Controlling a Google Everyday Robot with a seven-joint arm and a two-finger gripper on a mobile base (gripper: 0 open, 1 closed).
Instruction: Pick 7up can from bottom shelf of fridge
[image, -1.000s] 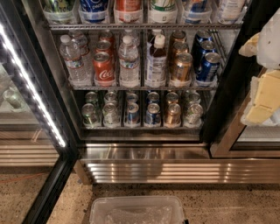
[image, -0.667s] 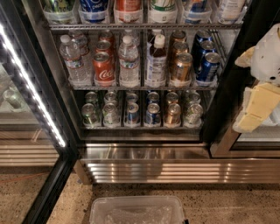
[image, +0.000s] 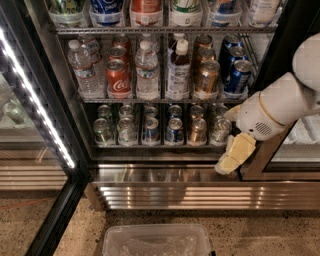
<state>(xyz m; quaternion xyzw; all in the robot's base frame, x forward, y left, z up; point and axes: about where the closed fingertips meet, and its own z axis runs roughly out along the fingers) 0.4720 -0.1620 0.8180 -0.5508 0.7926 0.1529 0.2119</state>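
The fridge (image: 200, 196) stands open in front of me. Its bottom shelf (image: 155, 146) holds six rows of small cans. The pale silvery-green 7up cans (image: 103, 133) stand in the left rows, with blue cans (image: 174, 131) in the middle and a gold-brown can (image: 197, 131) further right. My gripper (image: 226, 142) comes in from the right on a white arm (image: 280, 105). It is level with the right end of the bottom shelf, in front of the rightmost silver can (image: 220, 130). Its pale yellow fingers (image: 235, 154) stand apart and hold nothing.
The shelf above holds water bottles (image: 82, 67), a red cola can (image: 118, 79) and blue cans (image: 239, 76). A white LED strip (image: 35, 102) runs down the open glass door at left. A clear plastic bin (image: 155, 242) sits on the speckled floor below the ribbed base.
The arm and gripper have moved left and down from the right edge, from beside the middle shelf to the right end of the bottom shelf. The cans have not moved.
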